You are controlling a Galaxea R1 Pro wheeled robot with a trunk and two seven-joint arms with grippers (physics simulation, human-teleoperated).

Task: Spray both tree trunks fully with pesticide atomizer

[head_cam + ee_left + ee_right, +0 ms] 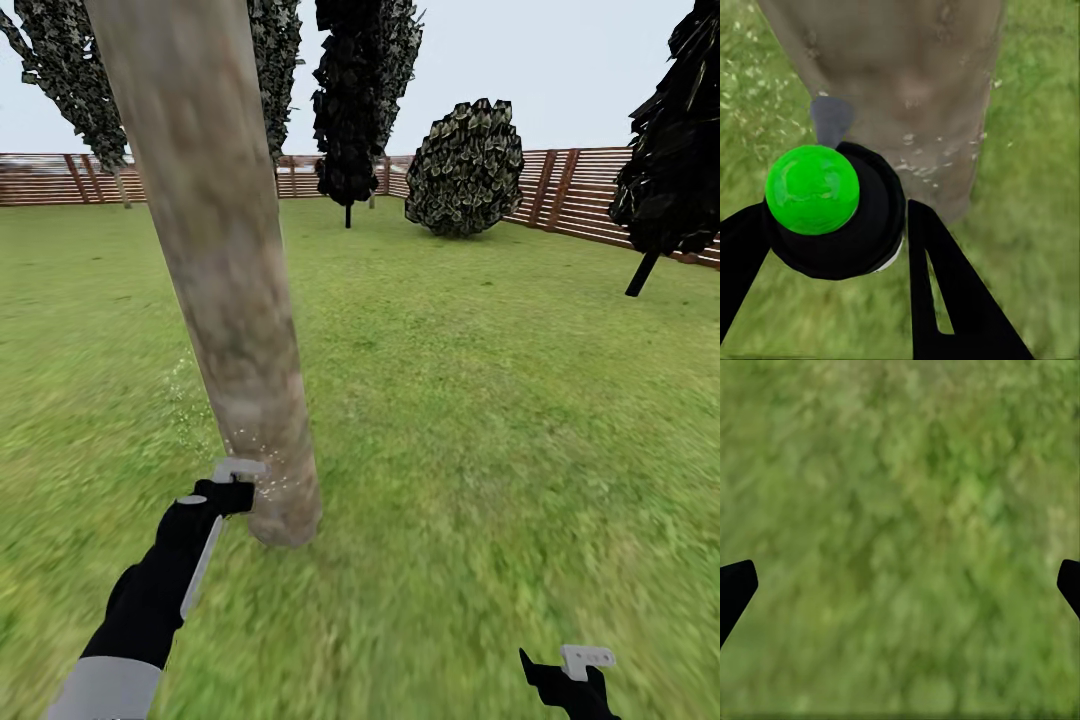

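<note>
A thick trunk of mottled grey-beige bark leans up through the head view, standing on the grass floor. My left gripper sits close to the trunk's base, shut on the pesticide atomizer. The atomizer has a black round body, a bright green ball top and a grey nozzle pointing at the tree trunk. Fine white specks of pesticide hang beside the trunk and dot the bark. At the lower right, my right gripper is open over bare grass, holding nothing.
A brown slat fence rings the lawn at the back. A round leafy bush and a dark tree stand far ahead, another dark tree leans at the right. Open grass stretches right of the trunk.
</note>
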